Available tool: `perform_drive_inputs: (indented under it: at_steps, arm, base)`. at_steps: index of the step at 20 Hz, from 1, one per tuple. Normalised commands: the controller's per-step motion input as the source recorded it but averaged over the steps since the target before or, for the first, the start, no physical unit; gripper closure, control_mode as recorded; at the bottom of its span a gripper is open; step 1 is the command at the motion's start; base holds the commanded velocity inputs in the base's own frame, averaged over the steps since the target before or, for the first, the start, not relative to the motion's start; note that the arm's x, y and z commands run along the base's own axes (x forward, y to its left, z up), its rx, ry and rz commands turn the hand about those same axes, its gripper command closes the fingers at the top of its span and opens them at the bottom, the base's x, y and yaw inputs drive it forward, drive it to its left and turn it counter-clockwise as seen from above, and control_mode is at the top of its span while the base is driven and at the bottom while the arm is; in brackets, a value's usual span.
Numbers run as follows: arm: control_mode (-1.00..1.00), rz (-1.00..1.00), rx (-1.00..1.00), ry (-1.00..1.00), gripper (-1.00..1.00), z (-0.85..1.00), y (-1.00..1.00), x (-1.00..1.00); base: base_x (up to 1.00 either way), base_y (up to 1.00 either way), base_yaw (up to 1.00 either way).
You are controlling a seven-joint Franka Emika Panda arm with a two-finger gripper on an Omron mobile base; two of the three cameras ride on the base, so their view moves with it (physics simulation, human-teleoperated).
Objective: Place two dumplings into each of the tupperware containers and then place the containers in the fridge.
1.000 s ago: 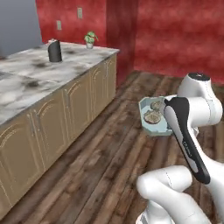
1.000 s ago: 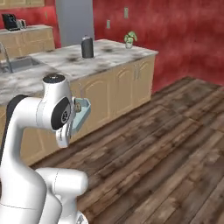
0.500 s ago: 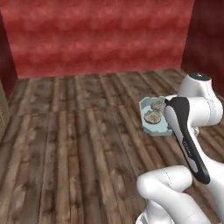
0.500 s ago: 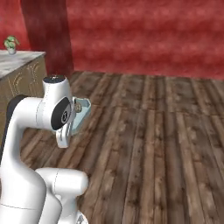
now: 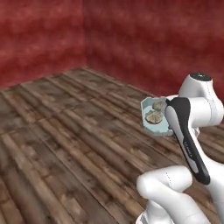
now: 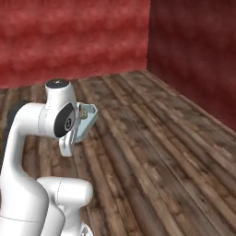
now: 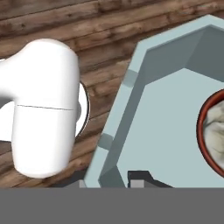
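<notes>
My gripper (image 7: 114,180) is shut on the rim of one light-blue tupperware container (image 5: 152,116), holding it in the air in front of the arm's upper link. Two tan dumplings (image 5: 154,117) lie inside it. From the right base view the container (image 6: 87,120) pokes out beside the arm, tilted, with a dumpling (image 6: 84,112) just showing over its wall. In the hand view the container's wall (image 7: 131,109) runs up from the fingertips and a dumpling (image 7: 216,127) sits at the right edge. The fridge is out of view.
Dark wooden plank floor (image 5: 65,131) stretches all around the base. Red walls (image 5: 131,35) meet in a corner ahead (image 6: 148,41). The robot's own white arm shows to the left of the container in the hand view.
The base has turned: the counter and cabinets have left both base views, and a red wall corner now fills them. The container stays in the same place against the arm, still gripped.
</notes>
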Motion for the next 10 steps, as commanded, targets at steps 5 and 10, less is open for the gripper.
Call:
perform_drive_inputs:
  at_steps: [5, 10]
  arm:
    - [1.0, 0.0, 0.0, 0.0, 1.0, 0.0, 0.0, 0.0]
    - [1.0, 0.0, 0.0, 0.0, 1.0, 0.0, 0.0, 0.0]
  base:
    - [0.52, 0.51, -0.77]
    - [0.8, 0.7, -0.67]
